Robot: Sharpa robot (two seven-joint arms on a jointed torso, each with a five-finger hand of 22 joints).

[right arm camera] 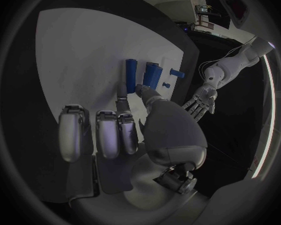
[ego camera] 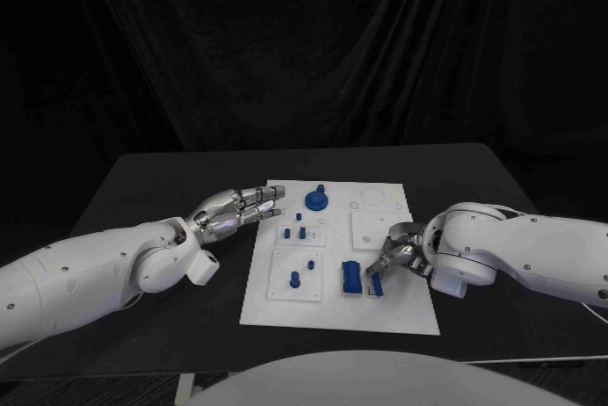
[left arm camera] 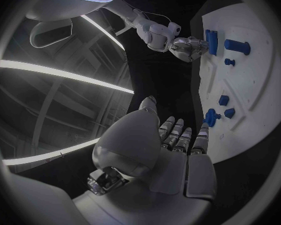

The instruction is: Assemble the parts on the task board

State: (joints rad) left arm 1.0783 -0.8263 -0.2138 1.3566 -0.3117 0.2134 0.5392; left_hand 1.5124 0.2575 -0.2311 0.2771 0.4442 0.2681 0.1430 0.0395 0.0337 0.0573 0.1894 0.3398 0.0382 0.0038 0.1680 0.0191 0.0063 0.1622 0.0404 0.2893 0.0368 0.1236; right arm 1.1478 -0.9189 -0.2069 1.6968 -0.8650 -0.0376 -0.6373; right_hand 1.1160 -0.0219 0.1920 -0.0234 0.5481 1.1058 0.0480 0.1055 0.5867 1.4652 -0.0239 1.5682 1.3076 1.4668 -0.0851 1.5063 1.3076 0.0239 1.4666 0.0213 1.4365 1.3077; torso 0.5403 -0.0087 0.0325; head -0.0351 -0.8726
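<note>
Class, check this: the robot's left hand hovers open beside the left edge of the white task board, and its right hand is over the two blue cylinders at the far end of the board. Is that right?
One detail is wrong. The right hand is at the two blue cylinders at the near end of the task board, not the far end, as the head view shows. The left hand does hover open beside the board's left edge.

White task board (ego camera: pixel 380 314) lies flat, small blue parts (ego camera: pixel 350 277) (some upright) on it.

Backdrop: black curtain (ego camera: pixel 304 63), hanging in folds behind the bench.
Bench: black top (ego camera: pixel 165 173), rounded corners.
Ceiling: long white light strips (left arm camera: pixel 59 72).
</note>
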